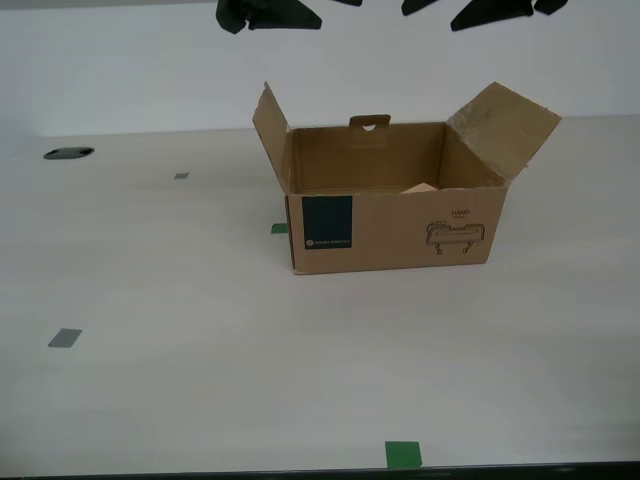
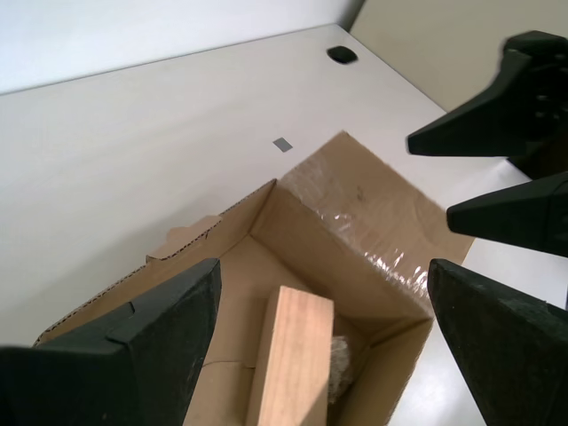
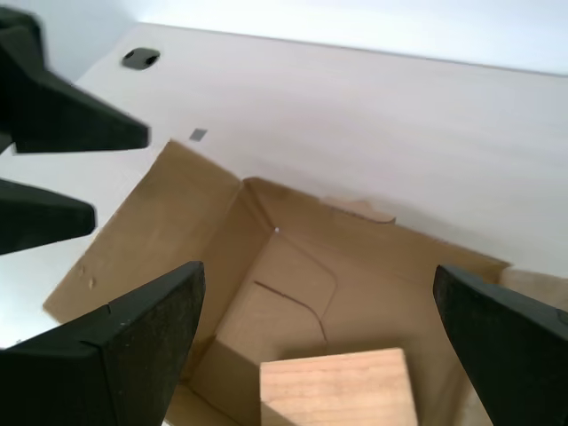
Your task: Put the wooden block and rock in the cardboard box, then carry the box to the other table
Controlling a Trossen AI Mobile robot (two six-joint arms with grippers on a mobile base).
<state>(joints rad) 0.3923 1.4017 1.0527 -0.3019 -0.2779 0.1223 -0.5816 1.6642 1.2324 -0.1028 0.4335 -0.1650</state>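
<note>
Hovering above cardboard box [image 1: 395,235]: my first gripper [image 3: 319,355], my second gripper [image 2: 324,342], both wide apart, empty; flaps splayed.

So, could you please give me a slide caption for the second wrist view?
Open tool above the cardboard box, wooden block and rock inside.

Cardboard box [image 1: 395,235] open-topped; side flaps splayed outward. Wooden block [image 2: 293,359] and rock [image 2: 342,373] occupy the interior. Surrounding tabletop [image 1: 200,360] unobstructed.

wooden block [image 2: 291,359] and rock [image 2: 340,366] touching, inside cardboard box [image 1: 395,235]
</note>
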